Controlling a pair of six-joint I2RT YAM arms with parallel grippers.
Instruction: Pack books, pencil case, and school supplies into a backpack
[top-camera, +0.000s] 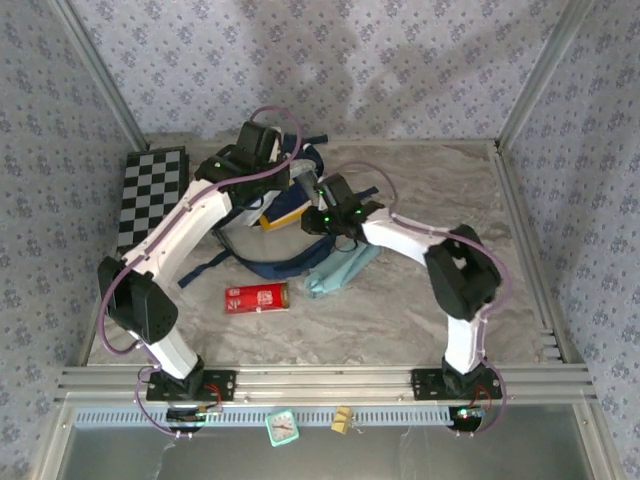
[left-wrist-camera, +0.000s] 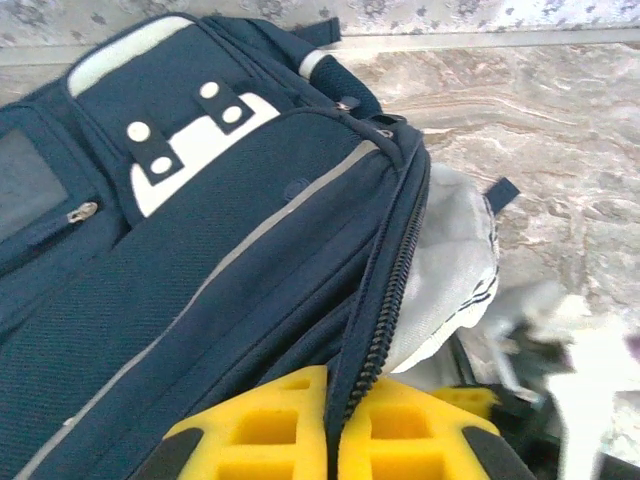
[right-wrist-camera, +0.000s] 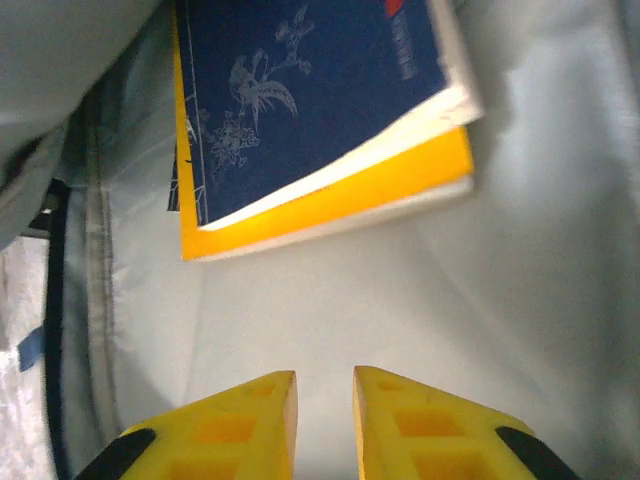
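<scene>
The backpack (left-wrist-camera: 230, 250) lies toward the back edge of the counter (top-camera: 400, 320), near its middle. The left end effector (left-wrist-camera: 345, 388) is pinched on the backpack's zipper edge, with almost no gap between its yellow fingers. The right end effector (right-wrist-camera: 323, 378) is inside the pale lining, its fingers narrowly parted and holding nothing. Just beyond it, a navy-blue book (right-wrist-camera: 310, 90) rests on a yellow book (right-wrist-camera: 340, 205). The teal pencil case (top-camera: 340, 268) lies mid-counter beside a strap. The red box (top-camera: 257, 297) lies apart, nearer the front-left.
</scene>
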